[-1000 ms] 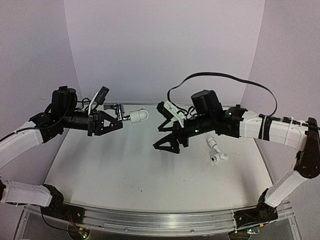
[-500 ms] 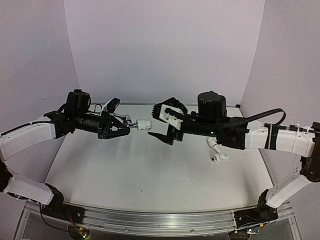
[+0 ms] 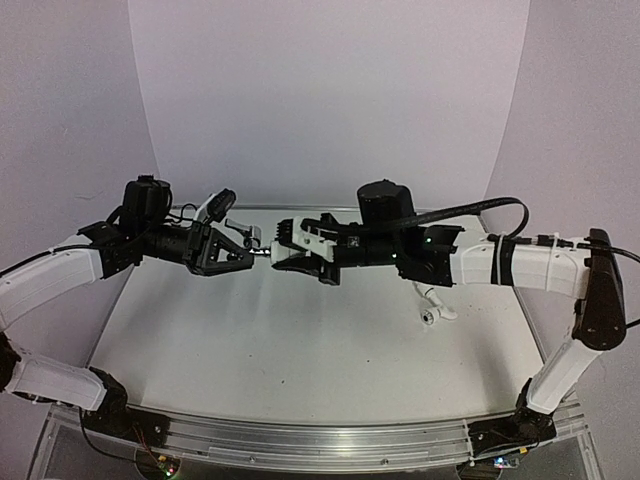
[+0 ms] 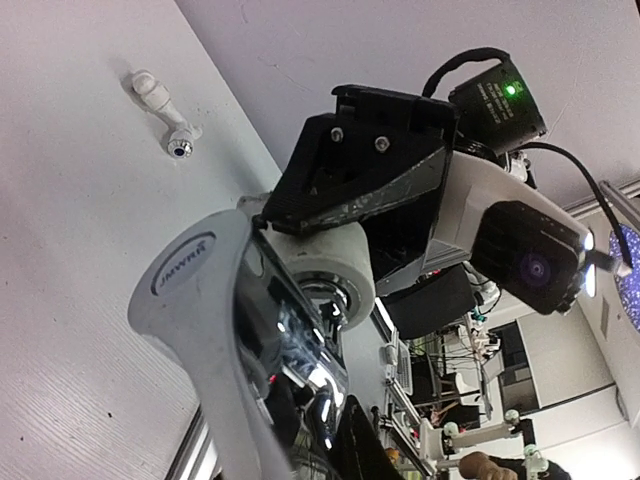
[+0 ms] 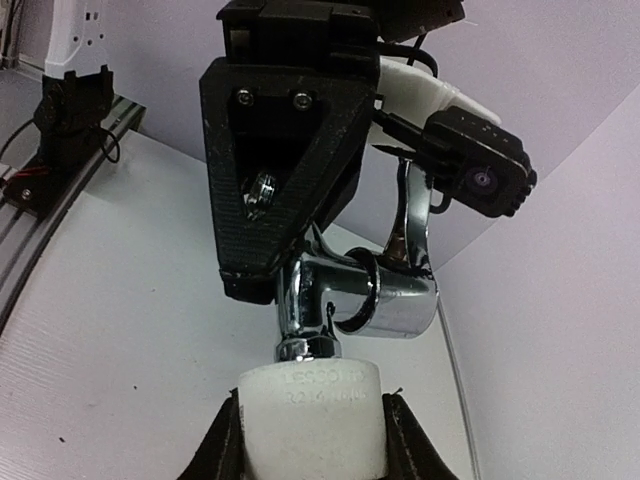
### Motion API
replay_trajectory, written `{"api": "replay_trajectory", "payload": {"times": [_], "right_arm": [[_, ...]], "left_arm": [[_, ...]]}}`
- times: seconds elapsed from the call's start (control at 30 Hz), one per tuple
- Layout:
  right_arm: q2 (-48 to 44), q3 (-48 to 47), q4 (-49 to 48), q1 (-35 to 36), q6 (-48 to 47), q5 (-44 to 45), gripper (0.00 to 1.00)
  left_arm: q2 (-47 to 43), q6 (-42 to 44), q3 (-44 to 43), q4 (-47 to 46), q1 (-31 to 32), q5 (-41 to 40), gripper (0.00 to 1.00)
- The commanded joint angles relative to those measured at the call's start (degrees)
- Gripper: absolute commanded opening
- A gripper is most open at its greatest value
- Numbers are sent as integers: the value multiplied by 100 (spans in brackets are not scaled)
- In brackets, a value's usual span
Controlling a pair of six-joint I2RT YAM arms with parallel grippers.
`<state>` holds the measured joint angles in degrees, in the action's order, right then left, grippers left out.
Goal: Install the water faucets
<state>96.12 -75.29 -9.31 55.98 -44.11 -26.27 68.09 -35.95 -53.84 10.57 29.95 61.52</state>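
Chrome faucet (image 3: 240, 226) hangs above table (image 3: 250, 350), clamped in left gripper (image 3: 248, 257); right gripper (image 3: 283, 258) meets it tip to tip. Spare fitting (image 3: 436, 303) lies on table, far right. Left wrist: right jaws pinch white collar (image 4: 325, 262) at faucet's end. Right wrist: fingers (image 5: 225, 445) press collar on both sides.

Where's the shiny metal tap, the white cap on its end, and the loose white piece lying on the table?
shiny metal tap (image 5: 398, 300): right wrist view, on its chrome body.
white cap (image 5: 312, 418): right wrist view, on its front face.
loose white piece (image 4: 160, 106): left wrist view, on its pipe middle.
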Motion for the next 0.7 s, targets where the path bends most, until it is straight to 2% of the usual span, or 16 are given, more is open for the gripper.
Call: {"api": "replay_trajectory", "payload": {"times": [0.0, 0.03, 0.13, 0.23, 0.33, 0.47, 0.57, 0.67], "right_arm": [[-29, -417, 286, -198, 796, -1081, 4], [-38, -481, 436, -257, 963, -1401, 0], [24, -733, 861, -509, 1813, -2710, 0], [159, -887, 899, -680, 2866, -3875, 0], [512, -1220, 867, -720, 4446, -4752, 0], [674, -1426, 761, -726, 5856, -5038, 0], [495, -1203, 717, -732, 6077, -4739, 0], [300, -916, 727, -764, 5968, -4285, 0]], "left_arm": [[-649, 1708, 14, -486, 24, 298, 0], [-810, 2256, 75, -486, 27, 285, 0], [-1133, 3734, 238, -487, 28, 59, 0], [-1063, 4556, 119, -483, 28, -99, 0], [-811, 5079, -76, -486, 26, -141, 0], [-771, 5500, -90, -486, 28, -628, 0], [-827, 5539, -48, -509, 28, -1218, 0], [-784, 4987, -72, -582, 28, -1784, 0]]}}
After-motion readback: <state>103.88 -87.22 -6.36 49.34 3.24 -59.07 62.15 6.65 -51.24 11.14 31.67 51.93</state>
